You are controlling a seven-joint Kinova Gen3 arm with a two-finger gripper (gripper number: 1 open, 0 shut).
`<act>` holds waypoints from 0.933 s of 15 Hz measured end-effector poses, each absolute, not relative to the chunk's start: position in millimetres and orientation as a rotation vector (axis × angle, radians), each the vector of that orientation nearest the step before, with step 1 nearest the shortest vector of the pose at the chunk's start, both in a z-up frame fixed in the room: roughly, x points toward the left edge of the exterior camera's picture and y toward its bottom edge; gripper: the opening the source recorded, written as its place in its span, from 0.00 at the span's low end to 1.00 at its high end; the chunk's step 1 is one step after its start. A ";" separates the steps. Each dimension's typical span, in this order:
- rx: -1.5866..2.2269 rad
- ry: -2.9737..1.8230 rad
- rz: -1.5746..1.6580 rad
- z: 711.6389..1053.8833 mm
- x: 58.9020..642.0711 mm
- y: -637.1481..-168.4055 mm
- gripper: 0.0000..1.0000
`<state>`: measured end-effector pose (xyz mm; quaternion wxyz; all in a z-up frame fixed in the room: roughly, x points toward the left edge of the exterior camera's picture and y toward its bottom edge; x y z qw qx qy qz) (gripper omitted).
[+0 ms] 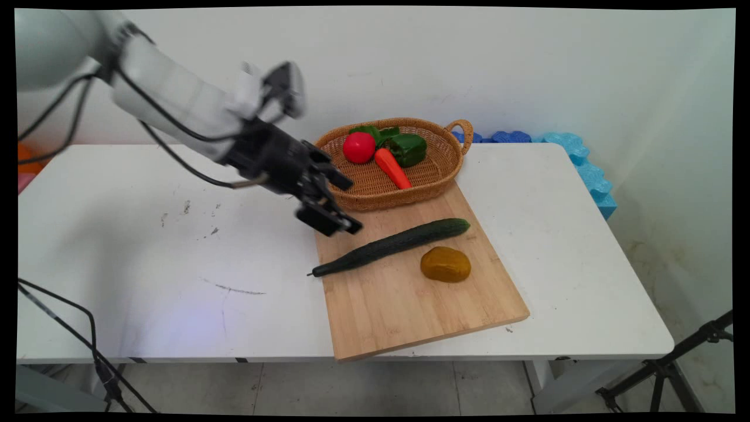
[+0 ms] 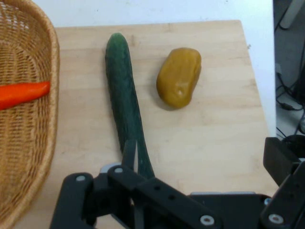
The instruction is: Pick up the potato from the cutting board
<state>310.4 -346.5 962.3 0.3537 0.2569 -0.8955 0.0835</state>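
Note:
My black gripper hangs open above the left back corner of a wooden cutting board, just in front of a wicker basket. It holds nothing. A long dark green cucumber lies slantwise on the board, its stem end below and in front of the fingers. A yellow-brown potato rests to the right of it. In the hand view the gripper stands wide, its left finger over the cucumber, with the potato beyond on the board.
The basket holds a red tomato, an orange carrot and a green pepper. Blue foam blocks line the white table's back right. A tripod stands at the lower right, and cables hang at the lower left.

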 end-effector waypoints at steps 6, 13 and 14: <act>0.634 -2.367 0.250 916.7 246.2 -375.1 1.00; 0.577 -2.441 0.252 875.6 198.0 -406.6 1.00; 0.569 -2.450 0.252 871.1 192.7 -410.3 1.00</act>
